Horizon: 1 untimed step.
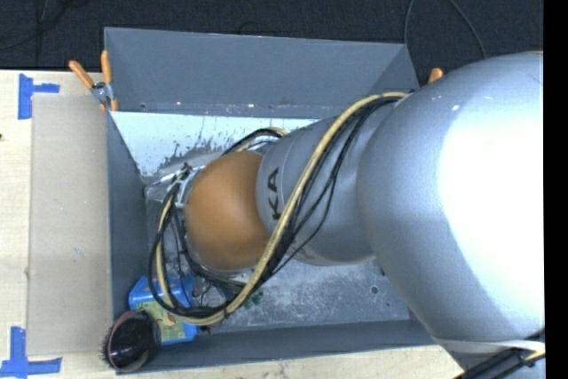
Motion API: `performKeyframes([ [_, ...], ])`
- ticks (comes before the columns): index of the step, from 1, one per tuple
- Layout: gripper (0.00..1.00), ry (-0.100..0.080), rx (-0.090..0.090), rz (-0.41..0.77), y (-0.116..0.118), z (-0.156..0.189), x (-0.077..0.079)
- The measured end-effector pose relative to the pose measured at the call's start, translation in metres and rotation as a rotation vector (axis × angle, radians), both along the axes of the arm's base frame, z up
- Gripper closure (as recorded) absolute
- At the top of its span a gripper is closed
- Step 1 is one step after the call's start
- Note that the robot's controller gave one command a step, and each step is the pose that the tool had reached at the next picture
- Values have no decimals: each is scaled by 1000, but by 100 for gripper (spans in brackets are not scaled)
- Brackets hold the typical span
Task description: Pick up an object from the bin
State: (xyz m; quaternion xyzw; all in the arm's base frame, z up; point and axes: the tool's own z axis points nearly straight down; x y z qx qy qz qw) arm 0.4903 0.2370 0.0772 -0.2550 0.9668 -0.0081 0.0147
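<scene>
Dark round object (129, 343): in the bin's near left corner, the farthest of the loose things from the jaws, towards the lower left of them.
Blue object (145, 294): just above the dark round one, by the left wall, partly behind the cables.
Yellow-and-green packet (175, 329): touching the blue object, just beside the dark round one, nearer the jaws than the round one.
Cables (162, 266): black and yellow loops hanging from the wrist over the blue object and the packet.
Orange cover (222, 213): rounded, on the wrist, low over the bin floor.
Jaws: hidden beneath the orange cover; open or closed cannot be told.
Task's thing: which one lies under the jaws cannot be told.
Arm (461, 209): grey, reaching in over the right wall.
Bin (257, 75): grey metal, its floor scuffed.
</scene>
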Motion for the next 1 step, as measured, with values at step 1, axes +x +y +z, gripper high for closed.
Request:
performKeyframes([
  [1, 100, 0, 0, 0, 0, 0, 0],
])
